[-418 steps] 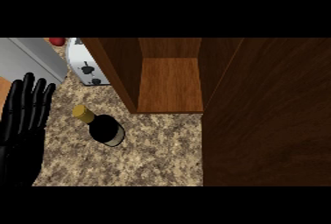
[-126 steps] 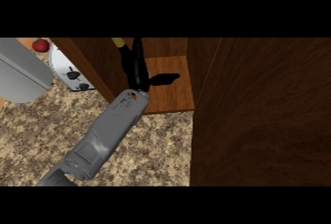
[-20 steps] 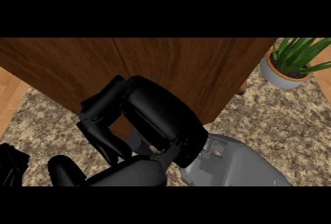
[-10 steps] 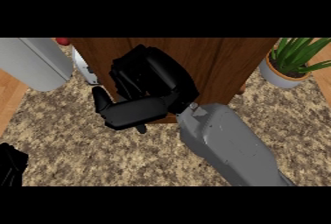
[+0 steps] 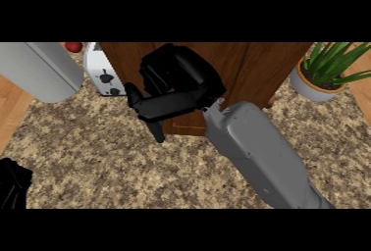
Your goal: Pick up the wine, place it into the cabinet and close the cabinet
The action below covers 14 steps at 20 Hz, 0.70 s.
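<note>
Head view shows our right hand (image 5: 177, 86) against the wooden cabinet (image 5: 250, 68), fingers bent at its front; we cannot tell whether they grasp anything. Wine is not visible. Our left hand (image 5: 13, 184) sits at the lower left edge, fingers unclear. A potted plant (image 5: 326, 73) stands right.

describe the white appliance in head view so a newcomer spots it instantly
Start at the wooden cabinet along the counter's far side, where the right hand rests against its front. Just left of it stands a white toaster, between the cabinet and a large grey rounded object. It alone is white with dark knobs.
</note>
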Each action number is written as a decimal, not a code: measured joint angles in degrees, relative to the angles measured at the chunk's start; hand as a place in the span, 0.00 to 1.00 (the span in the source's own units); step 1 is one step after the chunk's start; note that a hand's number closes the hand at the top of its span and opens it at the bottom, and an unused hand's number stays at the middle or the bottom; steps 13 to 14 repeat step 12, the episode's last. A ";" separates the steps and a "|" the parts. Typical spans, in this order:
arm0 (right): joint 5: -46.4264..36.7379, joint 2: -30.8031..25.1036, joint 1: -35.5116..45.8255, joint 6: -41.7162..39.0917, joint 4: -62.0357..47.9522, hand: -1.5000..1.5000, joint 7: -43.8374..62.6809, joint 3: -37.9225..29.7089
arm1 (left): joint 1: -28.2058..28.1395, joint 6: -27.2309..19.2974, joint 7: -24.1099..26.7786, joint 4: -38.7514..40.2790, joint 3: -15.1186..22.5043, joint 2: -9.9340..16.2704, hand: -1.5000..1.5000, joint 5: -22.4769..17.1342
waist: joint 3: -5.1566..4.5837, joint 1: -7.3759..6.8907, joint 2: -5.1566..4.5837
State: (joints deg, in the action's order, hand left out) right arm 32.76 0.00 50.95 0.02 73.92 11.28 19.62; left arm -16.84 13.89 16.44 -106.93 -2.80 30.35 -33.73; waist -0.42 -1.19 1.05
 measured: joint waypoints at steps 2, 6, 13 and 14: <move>0.19 -0.37 0.09 -2.19 -1.05 1.00 -0.84 -0.37 | -0.12 -0.02 -0.40 -0.77 0.20 -0.32 1.00 0.14 | -0.13 -0.28 0.29; -0.31 -0.99 0.70 -5.73 -3.47 1.00 -3.37 -0.76 | 0.16 0.14 -0.75 -1.04 0.11 -0.47 1.00 0.40 | -0.30 -0.80 0.68; -0.40 -1.53 1.88 -9.35 -6.10 1.00 -4.92 -1.24 | 0.90 0.09 -1.09 -0.96 0.32 -0.86 1.00 1.03 | -0.55 -1.14 0.86; -0.40 -1.53 1.88 -9.35 -6.10 1.00 -4.92 -1.24 | 0.90 0.09 -1.09 -0.96 0.32 -0.86 1.00 1.03 | -0.55 -1.14 0.86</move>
